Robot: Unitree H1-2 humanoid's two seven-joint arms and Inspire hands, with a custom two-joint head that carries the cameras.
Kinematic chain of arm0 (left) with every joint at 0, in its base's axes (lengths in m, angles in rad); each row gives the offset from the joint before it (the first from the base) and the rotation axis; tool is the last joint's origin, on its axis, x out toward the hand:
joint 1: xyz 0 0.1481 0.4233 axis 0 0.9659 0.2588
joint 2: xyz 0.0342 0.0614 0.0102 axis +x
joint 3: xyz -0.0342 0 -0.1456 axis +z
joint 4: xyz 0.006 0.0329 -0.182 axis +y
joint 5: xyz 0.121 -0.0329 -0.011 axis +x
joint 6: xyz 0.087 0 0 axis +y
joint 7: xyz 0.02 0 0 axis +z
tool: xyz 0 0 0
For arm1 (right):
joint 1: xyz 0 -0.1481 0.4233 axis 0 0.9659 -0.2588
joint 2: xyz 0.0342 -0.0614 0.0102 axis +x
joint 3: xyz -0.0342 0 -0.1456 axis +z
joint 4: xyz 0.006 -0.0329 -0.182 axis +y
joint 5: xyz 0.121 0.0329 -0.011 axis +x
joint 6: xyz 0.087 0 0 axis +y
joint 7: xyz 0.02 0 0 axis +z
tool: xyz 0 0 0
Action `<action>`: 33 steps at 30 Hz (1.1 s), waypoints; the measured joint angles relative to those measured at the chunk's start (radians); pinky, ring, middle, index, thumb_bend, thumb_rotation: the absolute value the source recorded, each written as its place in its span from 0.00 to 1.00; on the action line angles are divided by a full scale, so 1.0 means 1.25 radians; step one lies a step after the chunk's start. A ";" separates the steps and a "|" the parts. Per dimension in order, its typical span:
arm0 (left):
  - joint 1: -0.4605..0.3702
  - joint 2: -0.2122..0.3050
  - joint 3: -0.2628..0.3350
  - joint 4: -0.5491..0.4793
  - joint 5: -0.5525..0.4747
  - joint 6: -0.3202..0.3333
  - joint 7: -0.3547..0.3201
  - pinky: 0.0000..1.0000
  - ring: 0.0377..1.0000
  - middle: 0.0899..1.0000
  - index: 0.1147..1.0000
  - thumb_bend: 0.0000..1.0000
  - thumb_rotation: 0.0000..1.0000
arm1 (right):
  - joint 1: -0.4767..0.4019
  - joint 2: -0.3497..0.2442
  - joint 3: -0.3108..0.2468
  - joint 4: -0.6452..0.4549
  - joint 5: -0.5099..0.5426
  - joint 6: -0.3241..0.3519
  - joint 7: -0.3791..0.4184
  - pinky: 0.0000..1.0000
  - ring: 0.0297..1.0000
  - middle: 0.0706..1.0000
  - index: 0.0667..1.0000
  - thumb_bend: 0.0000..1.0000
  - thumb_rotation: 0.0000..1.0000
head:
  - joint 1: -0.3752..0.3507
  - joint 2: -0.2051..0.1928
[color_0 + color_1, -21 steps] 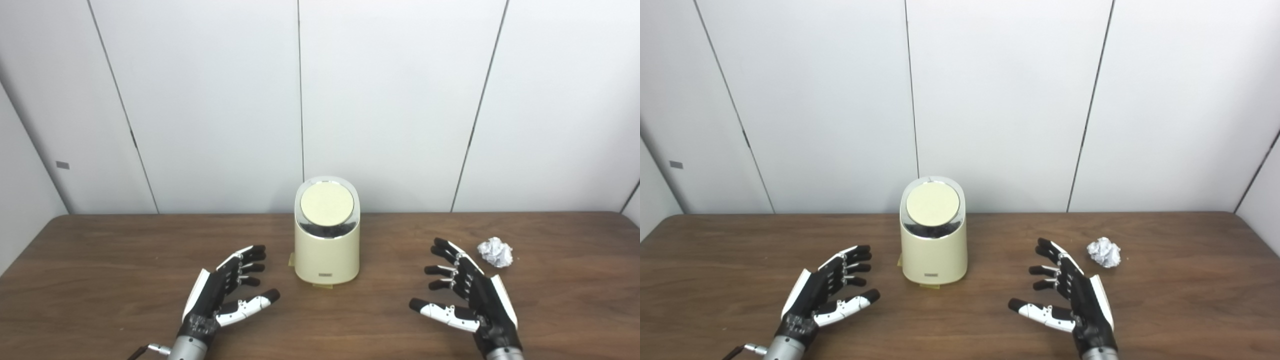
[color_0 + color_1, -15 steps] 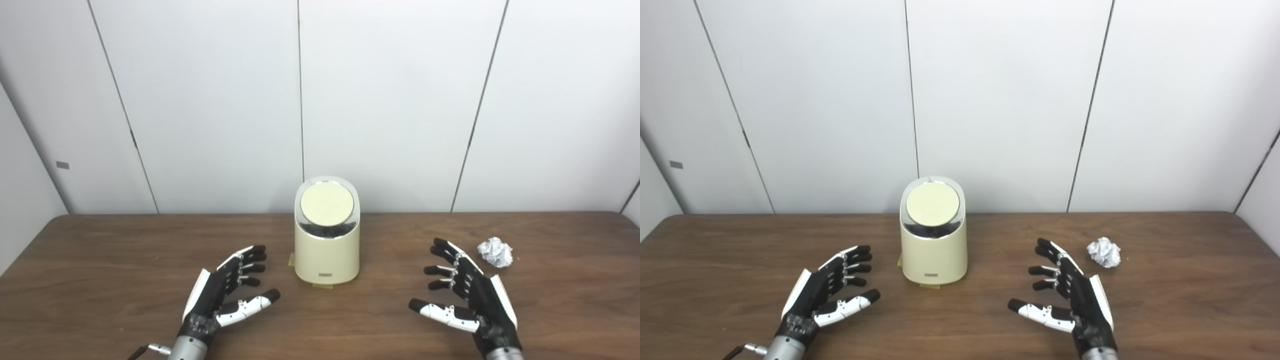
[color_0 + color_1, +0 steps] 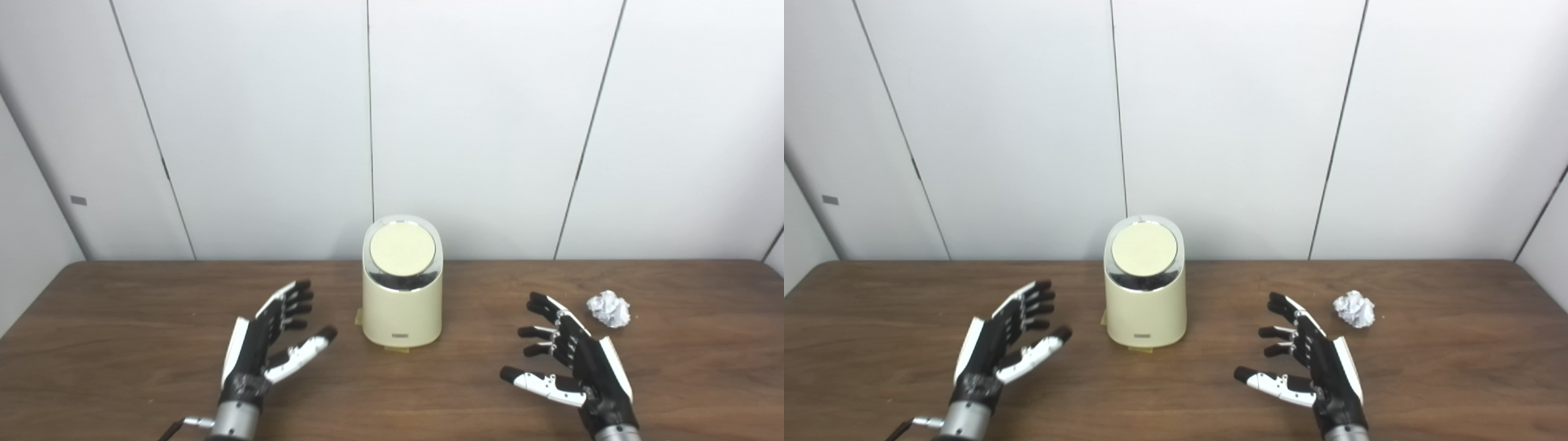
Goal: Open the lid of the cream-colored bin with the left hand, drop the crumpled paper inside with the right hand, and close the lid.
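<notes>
On the dark brown wooden surface, the cream-colored cylindrical plastic bin stands near the middle of the far edge, its round lid shut. The crumpled white paper ball lies toward the right edge. My left robot hand and right robot hand hover empty near the front edge, fingers spread.

Wall: pale grey-white panels, thin dark vertical seams between them.
Side wall: angled in at far left, small grey tag on the back wall panel beside it.
Tabletop: dark brown wood grain, rounded back corners.
Light: even, soft, shadows faint.
</notes>
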 measured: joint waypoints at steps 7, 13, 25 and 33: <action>-0.157 0.015 -0.002 -0.012 0.019 0.078 -0.007 0.73 0.89 0.88 0.92 0.77 0.28 | -0.006 -0.018 -0.001 0.019 0.001 -0.001 0.006 0.54 0.67 0.84 0.81 0.78 0.10 | 0.005 -0.004; -0.194 0.019 -0.029 0.015 0.038 0.106 -0.011 0.81 0.90 0.88 0.92 0.83 0.35 | -0.005 -0.020 0.001 0.019 -0.002 -0.001 0.005 0.55 0.68 0.84 0.82 0.77 0.09 | 0.002 -0.005; -0.301 0.041 -0.117 0.109 0.186 0.156 0.000 0.78 0.94 0.94 0.94 0.95 0.39 | -0.005 -0.017 0.004 0.020 -0.008 -0.001 0.004 0.55 0.67 0.84 0.82 0.76 0.08 | -0.004 -0.004; -0.317 0.061 -0.163 0.146 0.257 0.189 -0.004 0.78 0.99 0.98 0.97 0.97 0.39 | -0.005 -0.013 0.006 0.019 -0.010 -0.001 0.004 0.54 0.66 0.83 0.81 0.77 0.09 | -0.009 -0.001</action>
